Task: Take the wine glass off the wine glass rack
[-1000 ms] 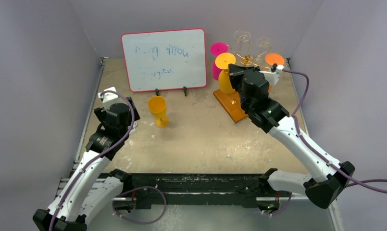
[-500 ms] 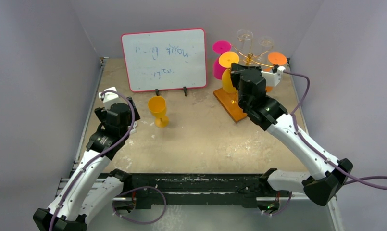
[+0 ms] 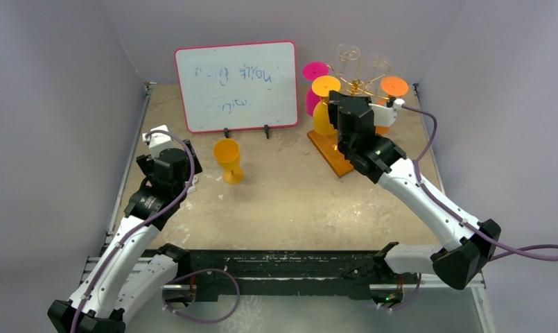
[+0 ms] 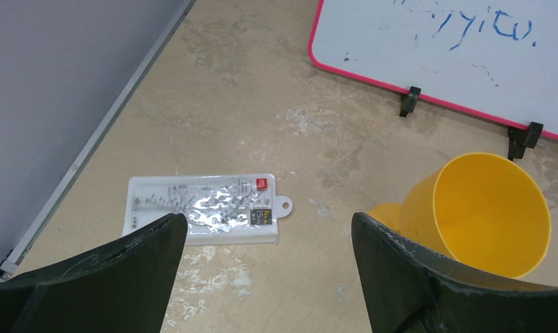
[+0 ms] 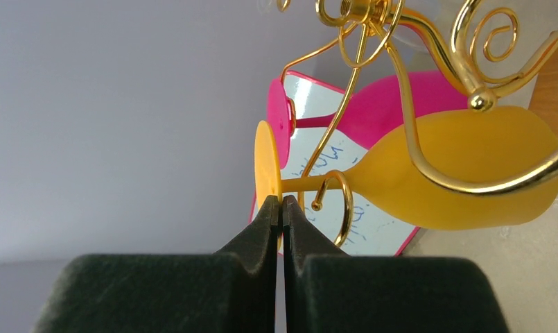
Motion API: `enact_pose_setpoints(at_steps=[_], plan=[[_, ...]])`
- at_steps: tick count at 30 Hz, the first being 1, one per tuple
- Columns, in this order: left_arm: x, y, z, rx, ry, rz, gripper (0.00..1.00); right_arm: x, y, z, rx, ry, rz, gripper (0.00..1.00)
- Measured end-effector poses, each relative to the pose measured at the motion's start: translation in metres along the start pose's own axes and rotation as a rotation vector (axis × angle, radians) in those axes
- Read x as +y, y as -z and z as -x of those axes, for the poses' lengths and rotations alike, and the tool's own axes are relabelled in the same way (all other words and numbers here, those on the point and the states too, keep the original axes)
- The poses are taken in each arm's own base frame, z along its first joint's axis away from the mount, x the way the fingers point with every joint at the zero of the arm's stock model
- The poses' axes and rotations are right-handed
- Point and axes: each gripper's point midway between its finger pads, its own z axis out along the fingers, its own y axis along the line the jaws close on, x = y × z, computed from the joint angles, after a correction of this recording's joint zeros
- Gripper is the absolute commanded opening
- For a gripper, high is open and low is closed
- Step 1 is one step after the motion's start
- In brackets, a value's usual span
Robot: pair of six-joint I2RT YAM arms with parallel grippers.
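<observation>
The gold wire wine glass rack [image 5: 428, 62] stands on its orange-brown wooden base [image 3: 330, 154] at the back right. Hanging upside down on it are a yellow wine glass [image 3: 324, 116], a pink one [image 3: 315, 70], an orange one [image 3: 394, 85] and clear ones [image 3: 348, 54]. My right gripper [image 5: 281, 199] is shut on the thin edge of the yellow glass's foot disc [image 5: 265, 156], beside its stem, which sits in a gold hook. The glass's bowl [image 5: 463, 173] still hangs under a scroll arm. My left gripper [image 4: 269, 277] is open and empty, well above the table at the left.
A second yellow glass [image 3: 229, 158] stands upright on the table, just right of my left gripper [image 4: 480, 208]. A white plastic packet [image 4: 203, 208] lies flat on the left. A red-framed whiteboard [image 3: 236, 84] stands at the back. Grey walls enclose the table.
My right gripper has hardly moved and is still at the yellow glass's foot on the rack. The hanging glasses shifted slightly. The left arm has not moved.
</observation>
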Motion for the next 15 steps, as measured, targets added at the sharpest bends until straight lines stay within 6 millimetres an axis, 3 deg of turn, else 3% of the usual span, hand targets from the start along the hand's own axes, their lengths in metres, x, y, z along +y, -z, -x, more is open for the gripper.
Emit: enact_pose_setpoints(at_steps=[15], plan=[[0.0,0.0,-0.0002,0.0,-0.001,0.0,0.88,-0.0064,-0.0001,0.0015,-0.019,-0.141,-0.043,0.0]])
